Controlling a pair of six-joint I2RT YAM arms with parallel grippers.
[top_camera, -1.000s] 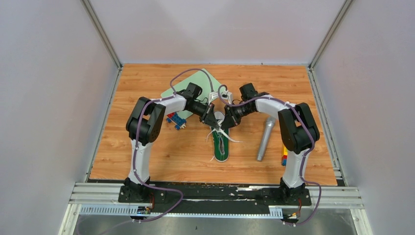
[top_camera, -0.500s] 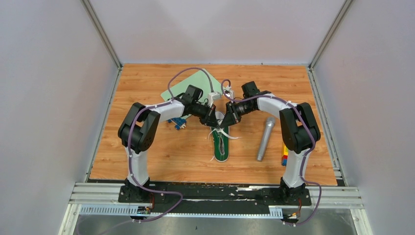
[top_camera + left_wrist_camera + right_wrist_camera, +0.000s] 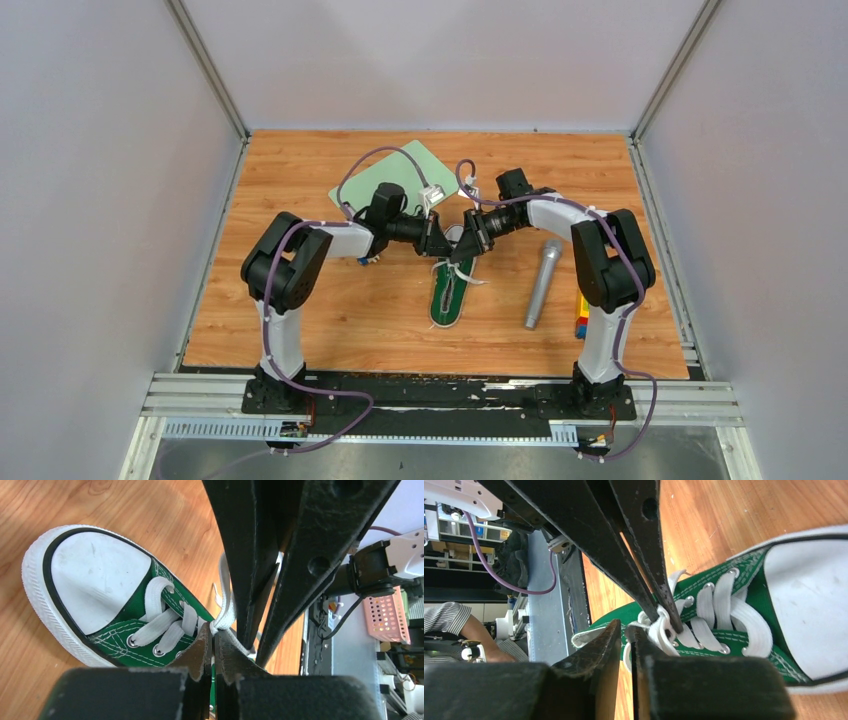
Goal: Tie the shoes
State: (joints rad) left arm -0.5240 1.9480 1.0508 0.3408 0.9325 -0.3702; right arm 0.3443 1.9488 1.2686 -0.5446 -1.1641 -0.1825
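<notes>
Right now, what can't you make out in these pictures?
- Top view: how the long white laces cross; too small, and covered by the left claw and right claw.
- Left wrist view: the green canvas sneaker's heel, hidden behind the left claw.
- Right wrist view: whether the right claw pinches a lace; its own fingers cover the spot.

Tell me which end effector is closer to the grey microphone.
Right. The right end effector is slightly open at the laces over the sneaker, on the side facing the microphone. The left end effector meets it from the sneaker's other side, farther from the microphone.
</notes>
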